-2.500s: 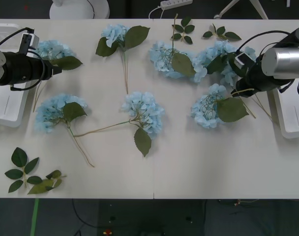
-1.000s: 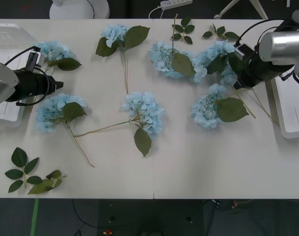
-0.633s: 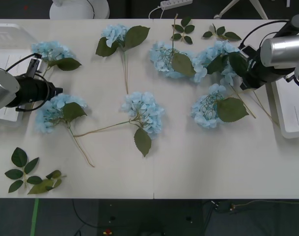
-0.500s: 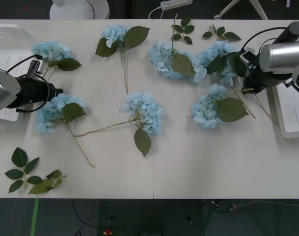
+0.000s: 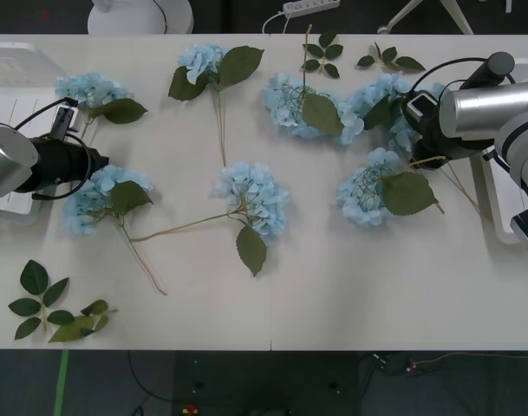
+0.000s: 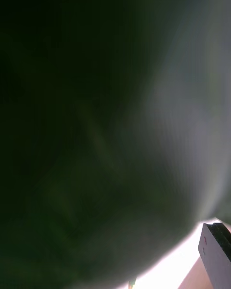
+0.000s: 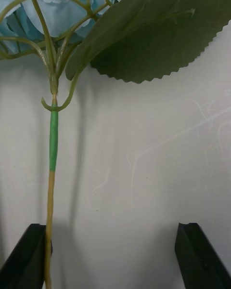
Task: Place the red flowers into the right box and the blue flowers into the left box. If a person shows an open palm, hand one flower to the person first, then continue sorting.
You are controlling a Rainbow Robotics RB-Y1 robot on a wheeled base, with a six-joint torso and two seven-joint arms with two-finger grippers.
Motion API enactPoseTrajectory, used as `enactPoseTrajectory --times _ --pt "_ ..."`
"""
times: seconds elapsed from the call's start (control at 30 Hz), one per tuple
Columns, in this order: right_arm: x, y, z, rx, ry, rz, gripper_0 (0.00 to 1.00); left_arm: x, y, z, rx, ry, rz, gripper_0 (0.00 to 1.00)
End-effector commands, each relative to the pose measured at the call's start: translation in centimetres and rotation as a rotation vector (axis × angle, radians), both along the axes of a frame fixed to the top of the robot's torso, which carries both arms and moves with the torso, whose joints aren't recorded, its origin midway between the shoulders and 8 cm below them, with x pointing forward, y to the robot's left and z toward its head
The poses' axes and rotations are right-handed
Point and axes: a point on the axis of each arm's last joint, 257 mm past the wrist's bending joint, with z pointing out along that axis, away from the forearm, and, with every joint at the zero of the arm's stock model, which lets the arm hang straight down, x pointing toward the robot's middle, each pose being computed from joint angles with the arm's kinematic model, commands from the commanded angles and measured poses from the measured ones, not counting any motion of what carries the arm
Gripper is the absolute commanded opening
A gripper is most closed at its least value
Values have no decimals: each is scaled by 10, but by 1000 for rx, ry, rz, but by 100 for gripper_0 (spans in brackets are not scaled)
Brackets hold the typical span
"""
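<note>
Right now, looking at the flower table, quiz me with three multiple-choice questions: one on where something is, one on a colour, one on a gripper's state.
1. Where do the loose leaf sprigs nearest the robot lie?
A. At the near left corner of the table
B. In a tray
C. At the table's middle

2. What colour are the blooms?
A. Red
B. Pale blue
C. Yellow

3. How is the left gripper?
A. Open, with a stem by one finger
B. Shut on a leaf
C. Shut on a tray rim

Answers:
1 A: the front view shows the sprigs by the near left edge.
2 B: every bloom on the table is pale blue.
3 A: the left wrist view shows the fingers wide apart with the stem running past one.

The right gripper sits by the far right blooms.
</note>
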Motion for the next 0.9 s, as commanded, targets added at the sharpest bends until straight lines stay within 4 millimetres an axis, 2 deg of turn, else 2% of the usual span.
enactPoseTrajectory --times 0.03,0.53,0.67,0.7,0.73,0.77,0.8,0.83,0.9 --pt "11 21 5 -1 -36 40 100 -35 12 -53 65 99 -22 0" --pt "-9 17 -30 -9 16 30 100 -40 20 -58 83 111 -15 0" --pt "-18 17 -44 2 37 20 92 -40 20 -58 81 111 -14 0" --pt "-19 17 -46 5 39 16 87 -40 20 -58 83 111 -15 0" --pt "-21 18 -50 10 43 14 79 -40 21 -58 83 111 -13 0" --pt "-22 18 -52 10 47 14 67 -40 21 -58 78 111 -11 0" --pt "-23 18 -53 13 49 12 50 -40 20 -58 70 109 -8 0" --pt "-25 18 -56 15 55 9 28 -39 18 -57 57 106 -4 0" --pt "-27 19 -59 20 60 7 8 -35 13 -50 32 93 -4 0"
